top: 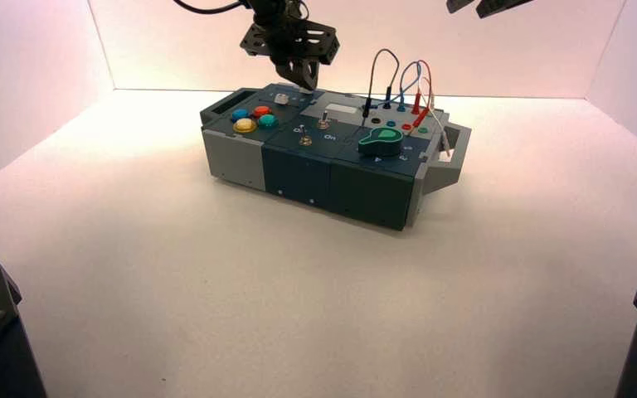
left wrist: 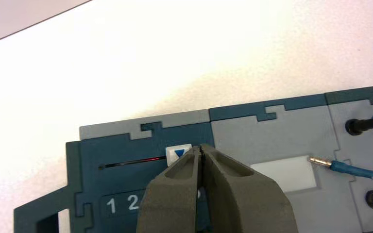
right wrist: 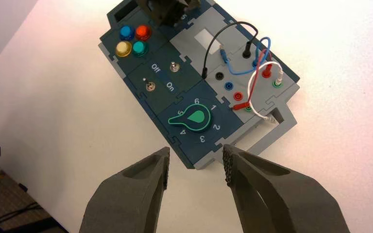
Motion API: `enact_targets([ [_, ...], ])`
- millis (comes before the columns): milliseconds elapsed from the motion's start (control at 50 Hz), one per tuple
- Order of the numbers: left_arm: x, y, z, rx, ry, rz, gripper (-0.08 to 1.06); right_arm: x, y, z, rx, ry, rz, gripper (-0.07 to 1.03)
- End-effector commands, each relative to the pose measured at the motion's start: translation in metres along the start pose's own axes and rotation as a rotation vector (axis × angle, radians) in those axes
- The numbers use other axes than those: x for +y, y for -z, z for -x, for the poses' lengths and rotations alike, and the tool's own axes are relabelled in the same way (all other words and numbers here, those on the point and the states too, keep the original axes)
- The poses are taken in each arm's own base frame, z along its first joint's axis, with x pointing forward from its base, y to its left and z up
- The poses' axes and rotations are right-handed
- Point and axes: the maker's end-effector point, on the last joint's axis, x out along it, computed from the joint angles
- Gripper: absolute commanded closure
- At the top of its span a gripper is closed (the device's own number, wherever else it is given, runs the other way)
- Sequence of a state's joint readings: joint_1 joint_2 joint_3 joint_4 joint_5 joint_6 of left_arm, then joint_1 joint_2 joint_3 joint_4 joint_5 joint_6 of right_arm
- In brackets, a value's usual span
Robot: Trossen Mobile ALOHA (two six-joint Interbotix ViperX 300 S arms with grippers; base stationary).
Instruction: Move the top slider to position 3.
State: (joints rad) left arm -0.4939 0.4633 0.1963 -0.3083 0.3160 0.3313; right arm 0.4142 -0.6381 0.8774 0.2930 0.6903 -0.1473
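Box [top: 340, 178] on the table, left gripper [left wrist: 201, 146] over its far edge with fingers clenched together, tips at or just beside the white slider [left wrist: 175, 152] in the dark blue panel, while the right gripper [right wrist: 196, 165] waits beyond the box's right end, fingers spread. To do this well, judged: keep the tips low against the slider's side and push gently along the slot [left wrist: 133, 162] towards the 1, stopping short of the 2 [left wrist: 133, 202]. Left wrist view shows slot and numerals, missing from the high view; the 3 is hidden.
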Motion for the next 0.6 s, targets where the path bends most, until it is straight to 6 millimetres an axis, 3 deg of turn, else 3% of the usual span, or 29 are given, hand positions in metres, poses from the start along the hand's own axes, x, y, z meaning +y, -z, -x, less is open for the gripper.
enact_targets([
  [20,0.0057,-0.0187,0.0116,-0.047,-0.010,-0.002,1.01,0.0020,-0.0076,0.0041,-0.027,-0.004,0.001,0.38],
  [600,0.0127,-0.0187,0.0149,-0.038,-0.014,0.004,1.01,0.0025,-0.0078,0.0041,-0.029,-0.006,0.001,0.38],
])
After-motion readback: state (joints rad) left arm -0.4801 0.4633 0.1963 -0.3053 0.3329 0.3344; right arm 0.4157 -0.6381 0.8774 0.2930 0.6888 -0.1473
